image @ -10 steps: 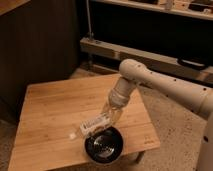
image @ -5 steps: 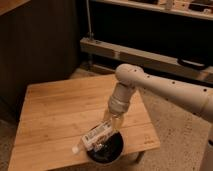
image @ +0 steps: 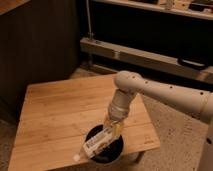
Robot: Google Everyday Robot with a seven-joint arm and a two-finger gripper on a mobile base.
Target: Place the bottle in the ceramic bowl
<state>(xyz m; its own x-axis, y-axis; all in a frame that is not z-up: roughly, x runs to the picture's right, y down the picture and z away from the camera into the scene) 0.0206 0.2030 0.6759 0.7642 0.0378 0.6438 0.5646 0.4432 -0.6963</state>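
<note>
The white bottle (image: 95, 143) lies tilted, cap end down-left, over the left part of the black ceramic bowl (image: 114, 151). The bowl sits near the front edge of the wooden table (image: 55, 112). My gripper (image: 112, 128) comes down from the white arm (image: 155, 95) and is shut on the bottle's upper end, directly above the bowl. The bottle's cap pokes out past the bowl's left rim. Much of the bowl's inside is hidden by the bottle and gripper.
The small wooden table has its front edge just below the bowl. Speckled floor (image: 175, 135) lies to the right. A dark cabinet wall (image: 40, 45) and a metal-framed bench (image: 140, 55) stand behind the table.
The gripper with the bottle has moved down and slightly left, bringing the bottle lower over the bowl. The bowl has stayed in place.
</note>
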